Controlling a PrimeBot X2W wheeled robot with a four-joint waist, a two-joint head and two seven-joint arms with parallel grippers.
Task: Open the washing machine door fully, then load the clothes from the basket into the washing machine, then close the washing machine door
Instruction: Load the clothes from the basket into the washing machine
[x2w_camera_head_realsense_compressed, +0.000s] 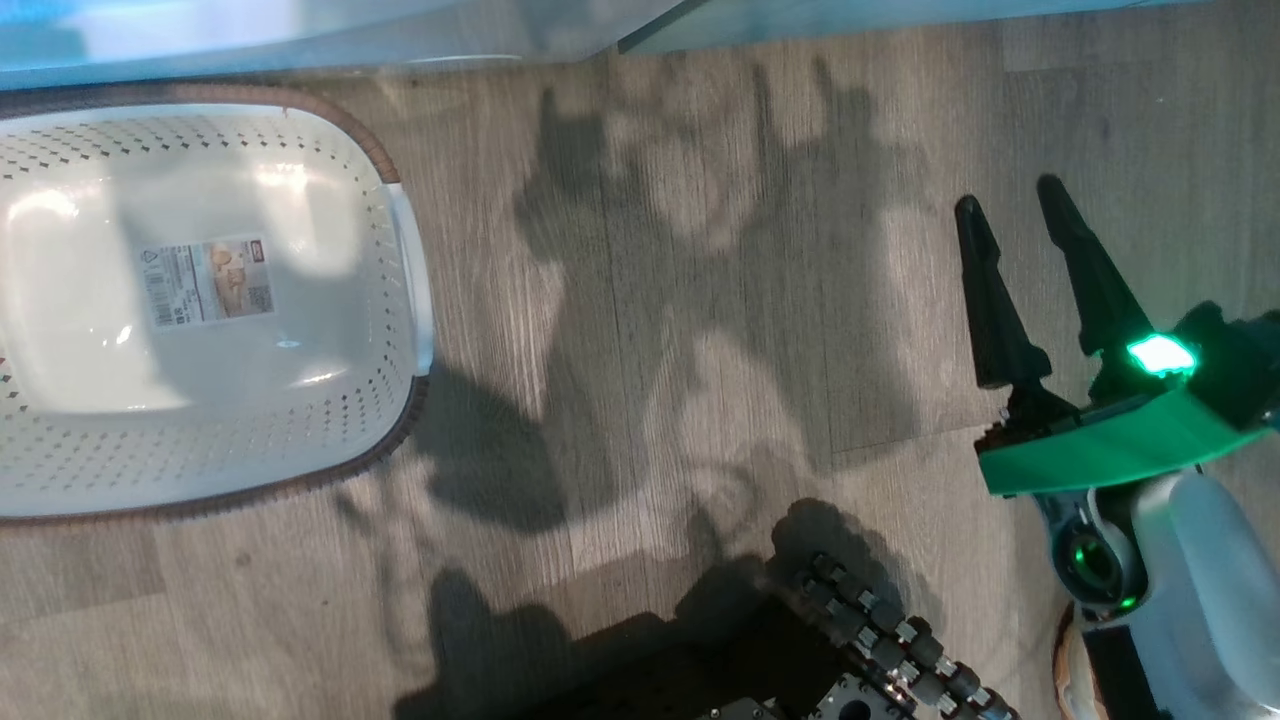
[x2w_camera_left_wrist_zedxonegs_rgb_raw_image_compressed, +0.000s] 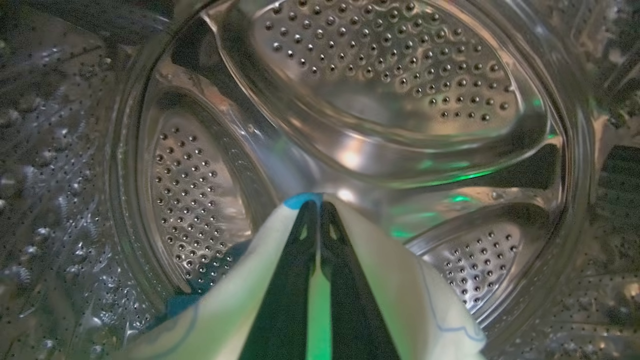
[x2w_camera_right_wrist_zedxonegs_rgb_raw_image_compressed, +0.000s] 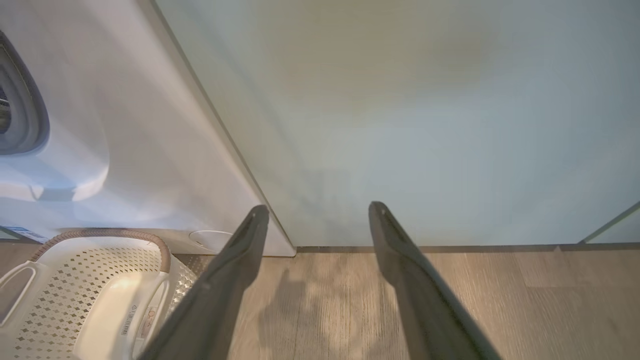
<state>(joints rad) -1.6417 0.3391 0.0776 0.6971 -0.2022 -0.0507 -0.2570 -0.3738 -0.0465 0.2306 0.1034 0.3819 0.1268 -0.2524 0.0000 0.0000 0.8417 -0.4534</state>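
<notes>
Left hand (x2w_camera_left_wrist_zedxonegs_rgb_raw_image_compressed: 318, 212) grips clothes (x2w_camera_left_wrist_zedxonegs_rgb_raw_image_compressed: 385, 285) that half-hide it.

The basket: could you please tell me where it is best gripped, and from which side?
Probably the white side handle of the basket, approached from above on its right: it is a thin lip that jaws could straddle, and the open right gripper is on that side.
</notes>
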